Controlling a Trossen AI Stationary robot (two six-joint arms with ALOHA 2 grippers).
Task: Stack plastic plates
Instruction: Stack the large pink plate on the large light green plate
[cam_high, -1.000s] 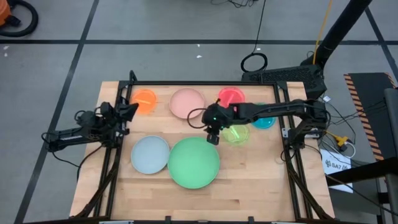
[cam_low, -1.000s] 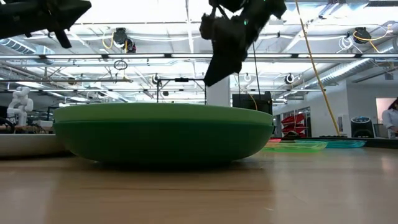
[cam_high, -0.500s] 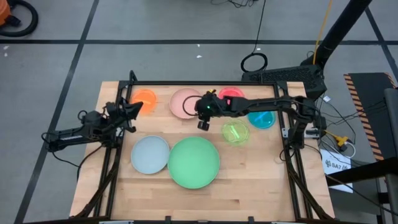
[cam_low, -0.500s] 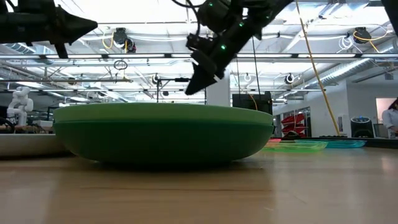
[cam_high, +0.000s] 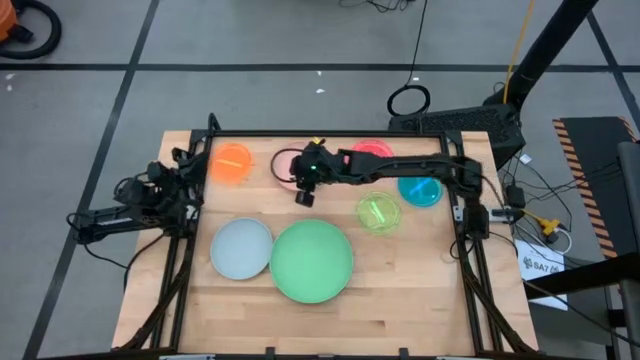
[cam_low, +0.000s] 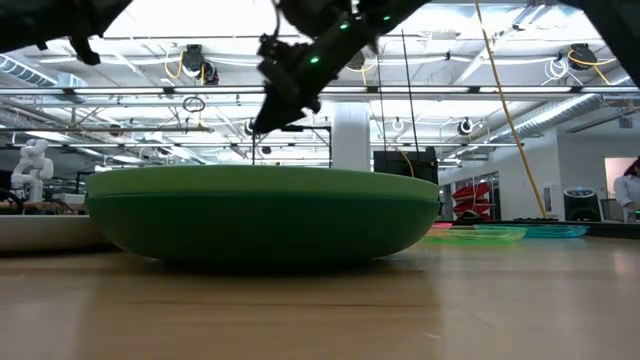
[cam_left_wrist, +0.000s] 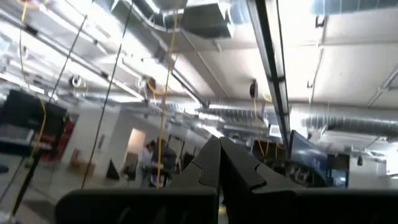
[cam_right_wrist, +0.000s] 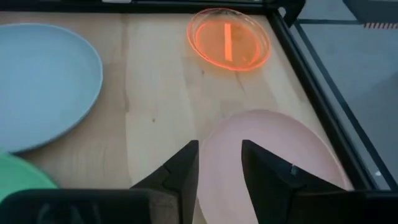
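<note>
Two parted fingers (cam_right_wrist: 180, 171) above pink plate (cam_right_wrist: 273, 155)

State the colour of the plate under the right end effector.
Pink: the plate under the right end effector shows best in the right wrist view.

Bright light comes from the ceiling lamps (cam_low: 200, 55), which glare white in the low view. The tabletop (cam_high: 400, 270) is evenly lit with only soft shadows. The big green plate (cam_low: 260, 215) looks dark against the bright room. The left wrist view is blurry and hazy.
</note>
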